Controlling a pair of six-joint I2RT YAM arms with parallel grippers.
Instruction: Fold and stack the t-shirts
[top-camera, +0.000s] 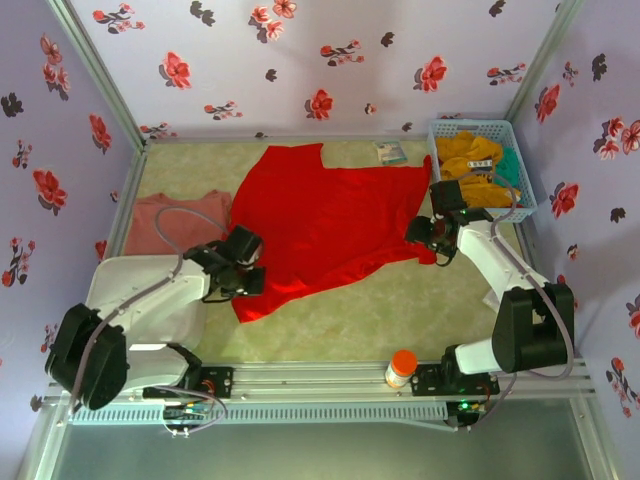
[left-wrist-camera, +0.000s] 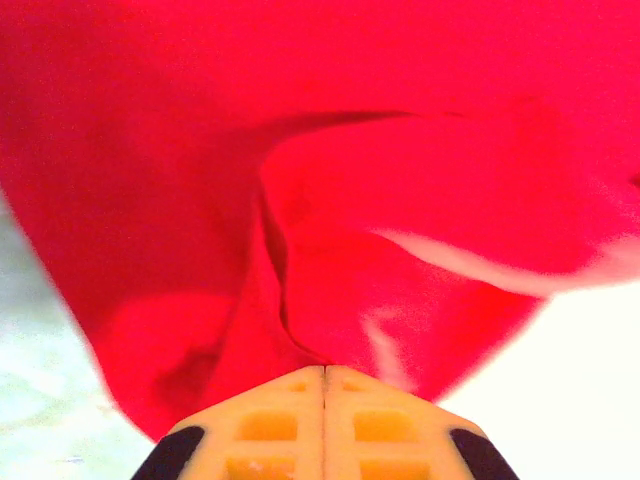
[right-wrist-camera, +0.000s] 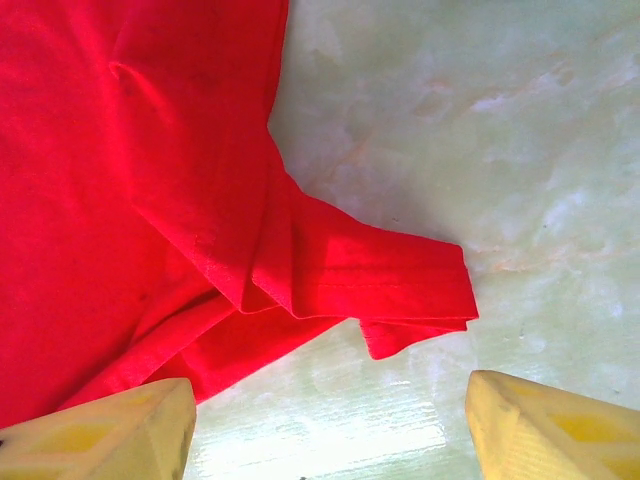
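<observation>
Evidently mid-fold, the red t-shirt (top-camera: 330, 225) lay spread across the table (top-camera: 400, 310), the left gripper (left-wrist-camera: 323, 372) clamped shut on its near-left edge, the right gripper (right-wrist-camera: 330, 400) gaping above its sleeve (right-wrist-camera: 400, 290), which it likely needed to pinch before folding over.

There are two t-shirts on the table (top-camera: 420, 300): one red t-shirt (top-camera: 330, 225) and, to the left of it, one pink t-shirt (top-camera: 165, 222). Beyond the far right corner of the red t-shirt stands one basket (top-camera: 478, 127). It holds yellow cloth (top-camera: 465, 150), whose pieces I cannot count, and one green cloth (top-camera: 510, 168). Just beyond the red t-shirt's far right edge lies one small flat packet (top-camera: 391, 153). Nearer than the red t-shirt, at the table's near edge, stands one bottle (top-camera: 402, 367) with an orange cap. There are two arms, one left arm (top-camera: 140, 310) and one right arm (top-camera: 495, 260). There are two grippers: the left gripper (left-wrist-camera: 324, 370) and the right gripper (right-wrist-camera: 330, 400).
</observation>
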